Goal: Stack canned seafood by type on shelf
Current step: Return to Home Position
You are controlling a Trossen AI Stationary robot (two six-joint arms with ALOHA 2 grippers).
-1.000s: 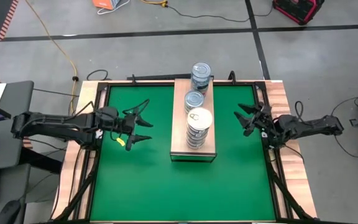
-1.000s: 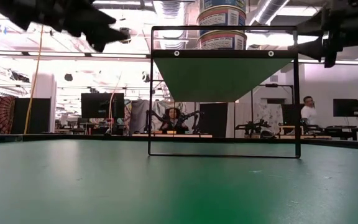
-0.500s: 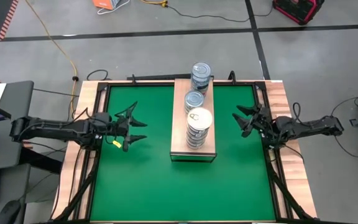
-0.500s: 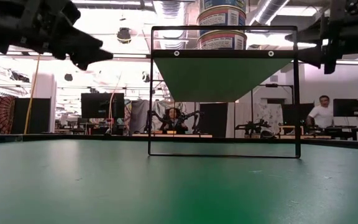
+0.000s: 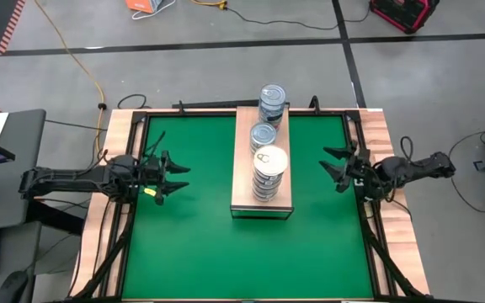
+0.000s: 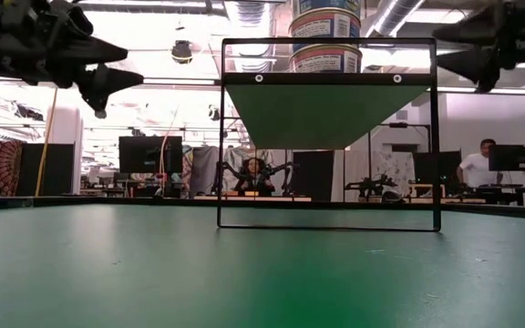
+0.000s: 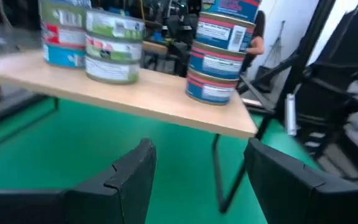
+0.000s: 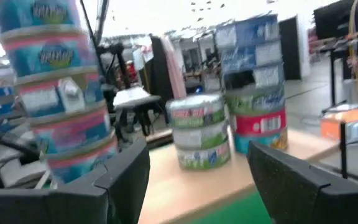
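The shelf, a long light-wood plank on thin black legs, stands mid-mat. Three stacks of canned seafood rest on its top: a far blue-topped stack, a shorter middle stack and a near white-topped stack. My left gripper hovers open above the mat near the table's left edge, pointing level at the shelf, with nothing between its fingers. My right gripper hovers open near the right edge, facing the stacks, and is also empty.
Open green mat lies on both sides of the shelf and in front of it. A wooden border and black rails frame the table. In the low view, people sit and stand in the room far behind.
My left gripper has drawn back from the shelf toward the table's left edge and sunk lower, rolling a little, still open and empty. The cans and shelf have not moved.
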